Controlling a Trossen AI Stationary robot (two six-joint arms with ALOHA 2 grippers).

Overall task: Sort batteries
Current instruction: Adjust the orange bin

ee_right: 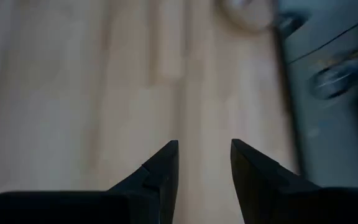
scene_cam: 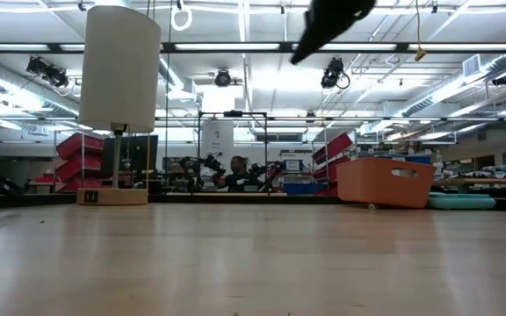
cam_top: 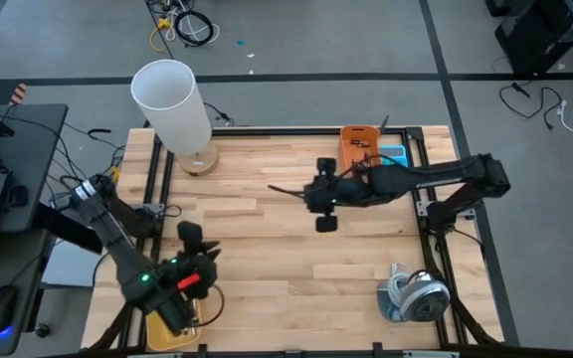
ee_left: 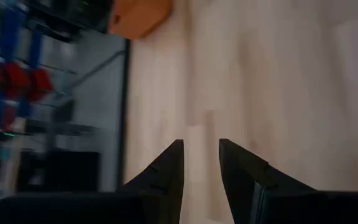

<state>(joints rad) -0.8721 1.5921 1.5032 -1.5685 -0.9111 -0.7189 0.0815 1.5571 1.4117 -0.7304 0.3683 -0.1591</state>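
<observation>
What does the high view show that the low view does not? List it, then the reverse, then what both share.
Only the high view: both arms whole, the left gripper near the table's front left, the right gripper over the middle, both open and empty; a grey round object at front right; a yellow tray at the front left edge.
Only the low view: the room behind, with shelves, ceiling lights and a person far off.
Both: the white lamp, the orange bin, the wooden table. Neither shows batteries clearly.
</observation>
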